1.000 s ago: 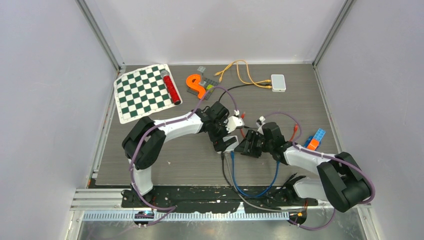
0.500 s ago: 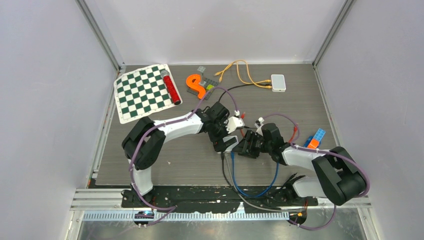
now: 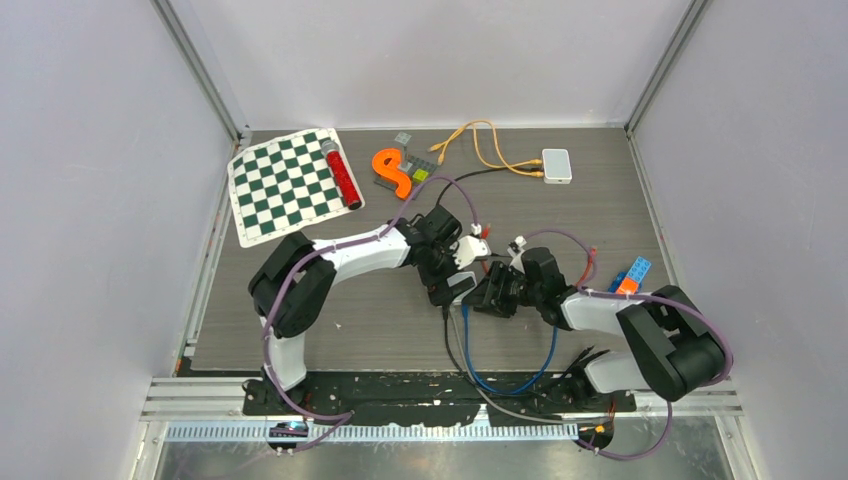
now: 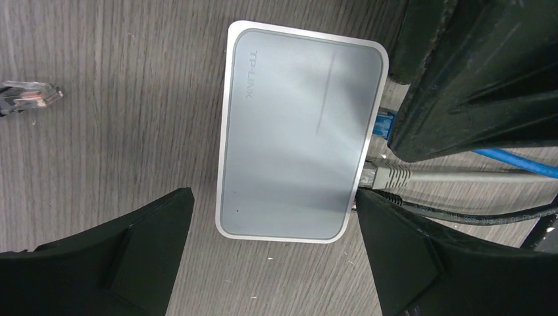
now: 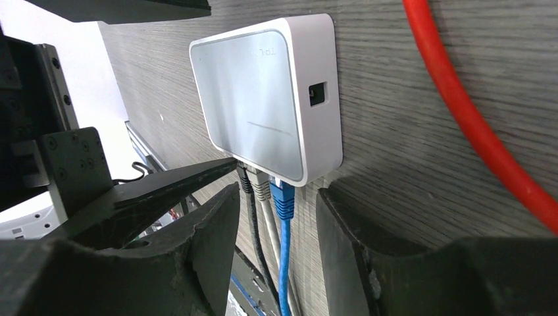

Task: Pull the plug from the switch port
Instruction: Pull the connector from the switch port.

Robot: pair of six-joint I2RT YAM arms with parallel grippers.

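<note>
The white switch (image 4: 299, 138) lies flat on the table, and in the top view it (image 3: 463, 291) is mostly hidden under both grippers. Three plugs sit in its ports: a blue plug (image 5: 283, 194), a grey plug (image 5: 262, 187) and a black plug (image 5: 245, 178). My left gripper (image 4: 274, 196) is open, with one finger on each long side of the switch's end. My right gripper (image 5: 279, 197) is part open near the blue plug, with a gap showing on both sides. Its finger (image 4: 474, 72) stands beside the blue plug (image 4: 383, 125).
A red cable (image 5: 460, 112) runs beside the switch, and a loose plug (image 4: 29, 97) lies to its other side. Farther back are a second white box (image 3: 556, 165) with orange cable, an orange S-shape (image 3: 392, 172), a chessboard (image 3: 285, 185) and toy bricks (image 3: 630, 278).
My right arm has shifted left, bringing its gripper closer to the switch's port side. The left gripper has stayed open over the switch.
</note>
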